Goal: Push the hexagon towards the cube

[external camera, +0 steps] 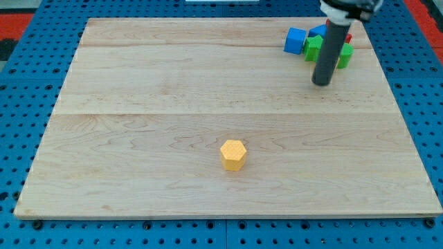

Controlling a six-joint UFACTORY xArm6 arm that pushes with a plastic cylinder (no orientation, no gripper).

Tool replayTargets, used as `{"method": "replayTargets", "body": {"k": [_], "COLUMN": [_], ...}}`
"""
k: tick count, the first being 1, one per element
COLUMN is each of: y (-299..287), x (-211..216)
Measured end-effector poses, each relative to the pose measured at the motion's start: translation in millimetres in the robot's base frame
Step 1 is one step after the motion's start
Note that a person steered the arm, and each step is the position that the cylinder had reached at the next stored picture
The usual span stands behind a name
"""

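Note:
A yellow hexagon block (233, 154) sits alone on the wooden board (138, 104), a little below the middle. A blue cube (295, 41) stands at the view's top right, at the left end of a cluster of blocks. My tip (322, 83) rests on the board just below and right of the cube, far up and to the right of the hexagon. The rod hides part of the cluster.
The cluster next to the cube holds a green block (314, 48), another green block (345, 57), a second blue block (318, 30) and a sliver of a red block (348, 37). A blue pegboard (21, 138) surrounds the board.

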State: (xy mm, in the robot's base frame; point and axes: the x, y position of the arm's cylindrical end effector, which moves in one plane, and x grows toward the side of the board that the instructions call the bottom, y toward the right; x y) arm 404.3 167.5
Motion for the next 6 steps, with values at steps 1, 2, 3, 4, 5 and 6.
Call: {"method": "replayTargets", "body": {"k": [1,2,3,4,5,6], "y": [-3,-65,-166,-151,-89,-85], "x": [114,194,173,121,70,-16]}}
